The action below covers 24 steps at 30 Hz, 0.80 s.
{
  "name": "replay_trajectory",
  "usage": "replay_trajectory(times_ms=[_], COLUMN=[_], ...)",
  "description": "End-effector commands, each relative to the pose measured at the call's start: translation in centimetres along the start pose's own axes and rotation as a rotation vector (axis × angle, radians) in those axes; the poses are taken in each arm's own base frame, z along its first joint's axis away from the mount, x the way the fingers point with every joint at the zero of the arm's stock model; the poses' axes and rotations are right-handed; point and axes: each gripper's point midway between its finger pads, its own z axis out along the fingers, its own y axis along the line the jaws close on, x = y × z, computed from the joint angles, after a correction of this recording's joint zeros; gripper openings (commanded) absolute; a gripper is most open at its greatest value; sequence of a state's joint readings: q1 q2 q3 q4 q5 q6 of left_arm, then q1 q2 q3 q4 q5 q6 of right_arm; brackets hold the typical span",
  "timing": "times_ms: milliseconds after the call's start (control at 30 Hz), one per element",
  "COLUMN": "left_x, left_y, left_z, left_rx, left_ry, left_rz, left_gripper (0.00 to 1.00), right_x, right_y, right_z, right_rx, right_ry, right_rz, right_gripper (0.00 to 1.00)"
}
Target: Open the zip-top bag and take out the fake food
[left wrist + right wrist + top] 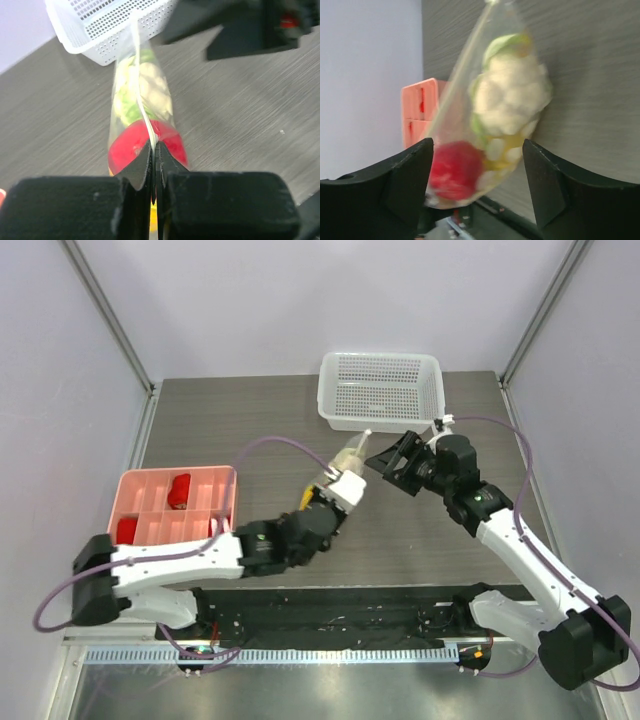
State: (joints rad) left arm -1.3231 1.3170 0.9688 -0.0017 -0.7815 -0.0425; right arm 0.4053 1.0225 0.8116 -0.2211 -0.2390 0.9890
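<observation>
Left jaws clamp the zip-top bag [142, 100], its long axis pointing toward the basket [100, 22]; right jaws stand apart.

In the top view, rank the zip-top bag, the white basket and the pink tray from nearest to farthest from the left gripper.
1. zip-top bag: pinched in the left gripper, at mid-table.
2. white basket: just beyond the bag, at the table's far edge.
3. pink tray: farthest, out on the left side of the table.
</observation>
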Motion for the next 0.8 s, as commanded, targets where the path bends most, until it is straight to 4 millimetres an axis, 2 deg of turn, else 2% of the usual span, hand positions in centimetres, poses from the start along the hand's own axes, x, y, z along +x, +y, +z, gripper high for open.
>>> replay_trajectory(times_ms=[0, 67, 100, 133, 200, 233, 267, 333, 367, 400, 467, 600, 633, 767], left_x=[-0.5, -1.3, -1.0, -0.7, -1.9, -1.9, -2.3, -2.9, -2.8, -2.9, -3.0, -4.2, -4.9, -5.7], left_y=[1.1, 1.3, 1.6, 2.9, 3.2, 4.2, 4.6, 4.6, 4.6, 4.1, 3.8, 3.5, 3.3, 3.5], left_z=[-2.5, -4.0, -4.3, -4.0, -5.4, -5.3, -5.6, -6.1, -6.2, -6.4, -6.8, -7.8, -8.1, -8.1], left_rx=[0.209, 0.317, 0.346, 0.34, 0.42, 0.414, 0.423, 0.456, 0.462, 0.492, 0.521, 0.588, 0.617, 0.631], left_ry=[0.039, 0.029, 0.043, 0.048, 0.006, -0.001, -0.017, -0.013, 0.002, 0.015, 0.031, 0.001, -0.011, 0.008], left_rz=[-0.157, -0.202, -0.216, -0.241, -0.287, -0.31, -0.324, -0.328, -0.334, -0.333, -0.331, -0.342, -0.349, -0.356], left_gripper=[0.0, 0.0, 0.0, 0.0, 0.0, 0.0, 0.0, 0.0, 0.0, 0.0, 0.0, 0.0, 0.0, 0.0], right_x=[-2.7, -3.0, -3.3, -3.2, -3.1, -4.0, -3.6, -4.4, -3.6, -3.5, -1.9, 0.3, 0.4, 0.9], right_y=[-0.1, 0.1, 0.1, 0.8, 2.1, 2.4, 3.4, 4.8, 4.5, 5.4, 4.8, 4.7, 4.6, 3.2], right_z=[-2.6, -3.4, -3.3, -3.5, -3.2, -3.7, -4.3, -4.6, -3.6, -3.6, -2.7, -3.2, -3.2, -2.6], right_rx=[-0.007, -0.017, -0.039, -0.096, -0.261, -0.312, -0.407, -0.523, -0.55, -0.593, -0.65, -0.777, -0.778, -0.775], right_ry=[-0.061, -0.087, -0.109, -0.117, -0.192, -0.252, -0.254, -0.325, -0.263, -0.259, -0.169, -0.123, -0.122, -0.133], right_rz=[-0.4, -0.487, -0.568, -0.628, -0.75, -0.751, -0.757, -0.711, -0.705, -0.724, -0.742, -0.814, -0.816, -0.813], right_gripper=[0.87, 0.95, 1.0, 1.0, 1.0, 1.0, 1.0, 1.0, 1.0, 1.0, 1.0, 1.0, 1.0, 1.0])
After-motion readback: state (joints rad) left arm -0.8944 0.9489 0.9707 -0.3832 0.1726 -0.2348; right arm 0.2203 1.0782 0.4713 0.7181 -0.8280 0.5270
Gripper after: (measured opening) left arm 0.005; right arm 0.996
